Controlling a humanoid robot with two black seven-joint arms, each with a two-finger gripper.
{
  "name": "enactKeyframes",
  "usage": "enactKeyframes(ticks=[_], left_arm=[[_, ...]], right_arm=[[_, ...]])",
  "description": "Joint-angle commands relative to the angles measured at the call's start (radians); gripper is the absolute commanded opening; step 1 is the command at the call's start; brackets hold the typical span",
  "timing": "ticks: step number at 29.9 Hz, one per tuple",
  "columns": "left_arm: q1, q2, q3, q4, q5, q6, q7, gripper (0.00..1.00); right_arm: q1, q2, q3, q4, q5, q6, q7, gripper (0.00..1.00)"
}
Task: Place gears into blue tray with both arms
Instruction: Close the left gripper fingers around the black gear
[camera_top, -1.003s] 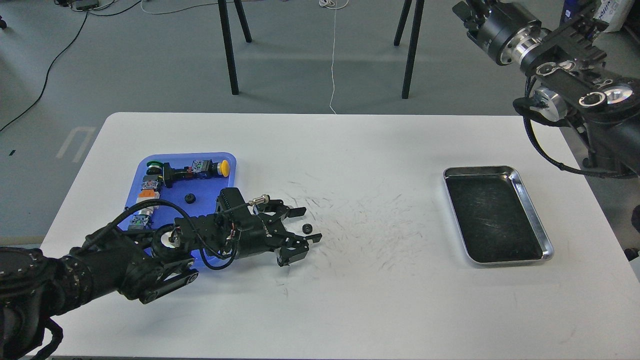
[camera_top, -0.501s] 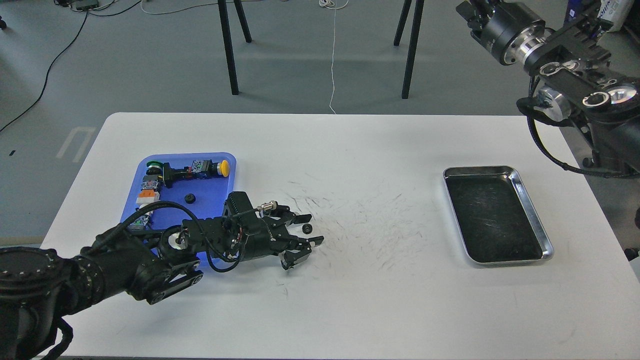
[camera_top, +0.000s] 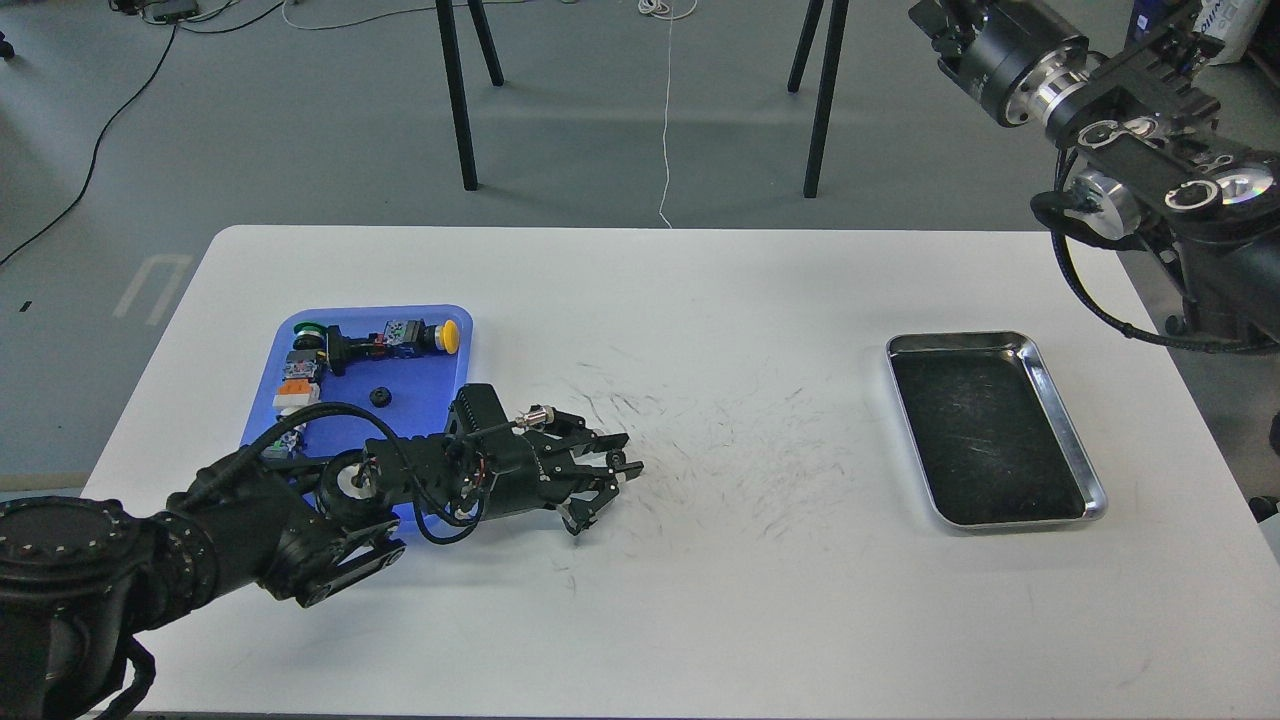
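The blue tray (camera_top: 425, 378) lies at the table's left. One small black gear (camera_top: 379, 397) rests on its floor. My left gripper (camera_top: 622, 462) reaches out just right of the tray, low over the white table, with its fingers closed around a second gear that is almost hidden between them. My right arm (camera_top: 1150, 160) hangs high at the upper right, off the table. Its far end runs out of the top edge, so that gripper is out of view.
Push-button parts fill the tray's back and left side, among them one with a yellow cap (camera_top: 450, 335). A shiny steel tray (camera_top: 1000, 341) with a dark floor sits at the table's right. Black scuff marks cross the table's middle. Stand legs are behind the table.
My left gripper moved down a little, and its open fingers closed around the gear that lay on the table between them. The right arm barely shifted.
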Motion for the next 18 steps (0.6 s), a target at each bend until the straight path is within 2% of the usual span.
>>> enactKeyframes(ticks=[1, 8, 18], left_arm=[[0.0, 0.0, 0.001, 0.001, 0.001, 0.009, 0.0, 0.27], [-0.006, 0.003, -0.001, 0.001, -0.003, 0.03, 0.0, 0.18], [-0.02, 0.0, -0.006, -0.011, -0.011, 0.033, 0.0, 0.15]], right_arm=[[0.0, 0.0, 0.0, 0.0, 0.0, 0.0, 0.0, 0.97], [-0.002, 0.0, 0.0, -0.001, 0.002, 0.0, 0.0, 0.97], [-0.011, 0.003, 0.0, -0.006, 0.002, 0.0, 0.0, 0.97]])
